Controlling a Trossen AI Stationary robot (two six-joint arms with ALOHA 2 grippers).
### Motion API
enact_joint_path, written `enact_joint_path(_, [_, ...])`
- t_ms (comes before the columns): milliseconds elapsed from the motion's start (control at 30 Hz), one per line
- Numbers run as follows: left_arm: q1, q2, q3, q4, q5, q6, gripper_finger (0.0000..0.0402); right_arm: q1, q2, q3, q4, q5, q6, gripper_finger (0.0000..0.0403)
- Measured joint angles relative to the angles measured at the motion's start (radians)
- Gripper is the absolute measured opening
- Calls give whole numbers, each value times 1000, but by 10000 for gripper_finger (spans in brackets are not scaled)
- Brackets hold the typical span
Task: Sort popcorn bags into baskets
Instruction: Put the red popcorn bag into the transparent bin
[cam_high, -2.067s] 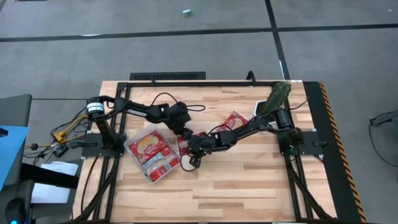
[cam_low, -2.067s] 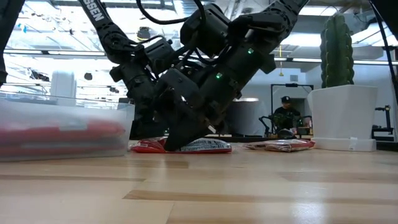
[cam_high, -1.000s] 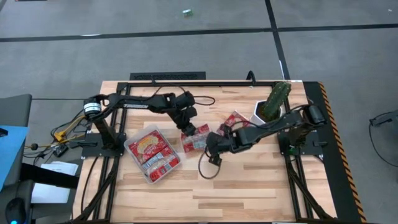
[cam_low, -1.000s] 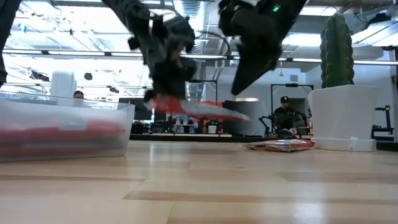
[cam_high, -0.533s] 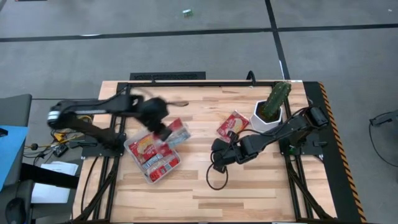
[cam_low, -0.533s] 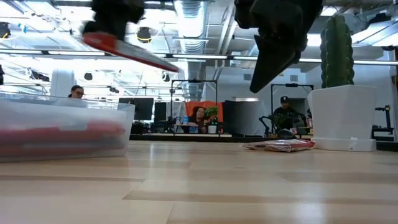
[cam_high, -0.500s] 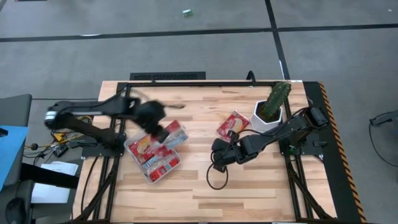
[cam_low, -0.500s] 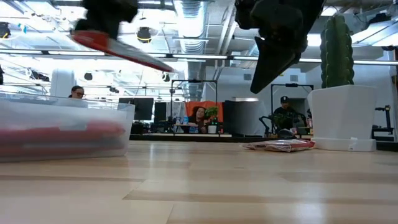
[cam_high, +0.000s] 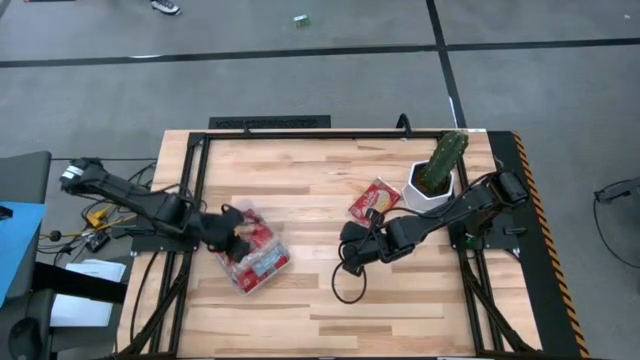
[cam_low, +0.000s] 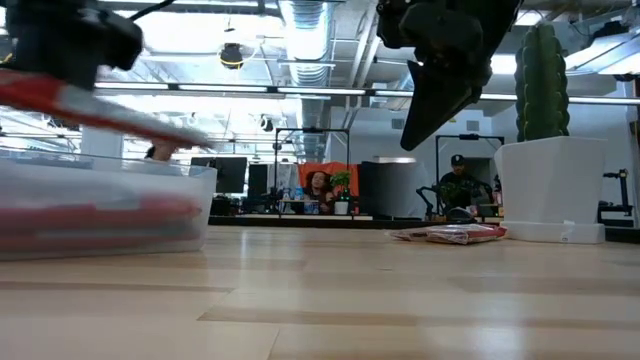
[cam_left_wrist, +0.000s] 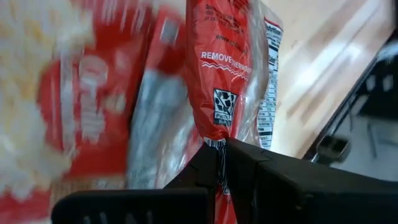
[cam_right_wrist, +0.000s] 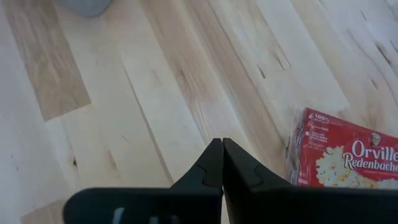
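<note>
Pale butcher-block planks make up your desk (cam_high: 330, 300), framed by a dark rail, with yellow-black hazard tape down its right edge. Nearest you the boards lie bare, and so does most of the far half; that's your open room.

Your left pincer (cam_high: 232, 226) hangs over the left-hand side of the desk, above the clear basket (cam_high: 262, 286), a shallow tub with rounded corners. It's clamped on a popcorn bag (cam_left_wrist: 227, 74), a crinkly red film packet; its wrist view reads "REMOVE OVERWRAP" plus a small black-and-white square mark. More red packets (cam_high: 262, 262) lie flat inside the tub.

Your right pincer (cam_high: 345, 243) hovers above mid-desk, fingers pressed together on nothing, clear of the boards in the low view. Just beside it and farther back, a loose bag (cam_high: 374, 198) lies flat on the wood; the right wrist view reads "Orville Redenbacher" on it, cut off at the edge. Near that bag, a white pot with a cactus (cam_high: 436, 170) stands at the far right.

People sit at desks in the room beyond.
</note>
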Motion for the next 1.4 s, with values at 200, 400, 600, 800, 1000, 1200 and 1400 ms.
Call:
enact_joint_path(200, [-67, 0, -61, 28, -42, -56, 1, 8, 0, 0, 1, -1, 0, 22])
enact_joint_path(400, [-71, 0, -82, 42, -92, -59, 38, 7, 0, 0, 0, -1, 0, 34])
enact_joint_path(600, [-71, 0, -82, 48, -95, -76, 85, 7, 0, 0, -2, -1, -3, 24])
enact_joint_path(800, [-54, -8, -83, 85, -90, -85, 147, 1, -1, 0, -39, 0, 16, 17])
enact_joint_path(1000, [56, -42, -11, 177, -96, -14, 186, -62, -1, 0, -210, 1, 138, 18])
enact_joint_path(1200, [236, -14, 76, 350, -138, 190, 189, -177, -3, -28, -276, 62, 175, 10])
enact_joint_path(1400, [478, 106, 81, 463, 74, 341, 190, -264, -2, -171, -121, 77, 211, 13])
